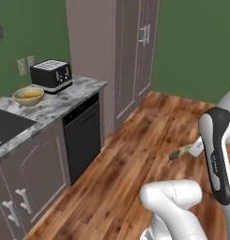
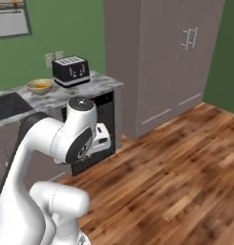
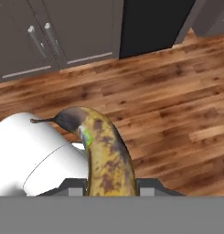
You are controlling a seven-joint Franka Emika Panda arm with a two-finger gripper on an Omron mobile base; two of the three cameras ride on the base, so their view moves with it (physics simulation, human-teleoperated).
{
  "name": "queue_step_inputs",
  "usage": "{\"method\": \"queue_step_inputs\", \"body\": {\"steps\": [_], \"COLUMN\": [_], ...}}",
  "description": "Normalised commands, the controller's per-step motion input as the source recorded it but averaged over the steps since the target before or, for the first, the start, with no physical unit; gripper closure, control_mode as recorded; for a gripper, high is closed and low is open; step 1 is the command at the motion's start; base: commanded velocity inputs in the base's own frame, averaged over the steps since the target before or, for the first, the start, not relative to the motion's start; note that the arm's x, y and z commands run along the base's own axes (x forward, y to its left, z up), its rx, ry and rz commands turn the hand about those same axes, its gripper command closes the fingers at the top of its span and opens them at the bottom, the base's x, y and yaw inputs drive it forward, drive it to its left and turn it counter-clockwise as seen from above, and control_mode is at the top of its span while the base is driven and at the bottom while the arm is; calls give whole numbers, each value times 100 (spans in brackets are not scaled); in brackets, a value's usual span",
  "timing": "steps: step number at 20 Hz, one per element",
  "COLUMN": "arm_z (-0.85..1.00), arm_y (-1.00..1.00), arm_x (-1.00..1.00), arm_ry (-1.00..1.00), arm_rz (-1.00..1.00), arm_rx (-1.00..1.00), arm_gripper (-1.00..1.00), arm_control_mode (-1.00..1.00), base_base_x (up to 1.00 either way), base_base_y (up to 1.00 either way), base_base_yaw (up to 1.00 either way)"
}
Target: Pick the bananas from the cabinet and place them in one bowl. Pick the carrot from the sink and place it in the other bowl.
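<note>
My gripper (image 3: 109, 189) is shut on a banana (image 3: 102, 151), yellow with brown blotches and a dark stem, which rises between the fingers over the wooden floor. From the left base view the gripper (image 1: 181, 153) hangs low above the floor with the banana (image 1: 185, 150) in it, well to the right of the counter. A tan-yellow bowl (image 1: 28, 96) stands on the marble counter beside the toaster, with the orange carrot (image 1: 32, 95) lying inside it. The same bowl (image 2: 40, 86) shows in the right base view. A second bowl is out of view.
A black toaster (image 1: 51, 75) stands on the counter (image 1: 65, 96). Below it is a black dishwasher front (image 1: 82, 138). Tall mauve pantry doors (image 1: 130, 51) stand behind. A black patch (image 1: 4, 124) lies in the counter at the left; whether it is the sink is unclear.
</note>
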Motion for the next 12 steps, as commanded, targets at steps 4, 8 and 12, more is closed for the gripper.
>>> {"method": "queue_step_inputs", "body": {"steps": [4,8,12], "arm_z": [0,0,0], "arm_y": [0,0,0], "arm_x": [0,0,0], "arm_ry": [0,0,0], "arm_rz": [0,0,0], "arm_rx": [0,0,0], "arm_gripper": [100,100,100], "arm_control_mode": [100,100,100], "base_base_x": [-2,0,0], "base_base_y": [0,0,0], "base_base_yaw": [50,50,50]}}
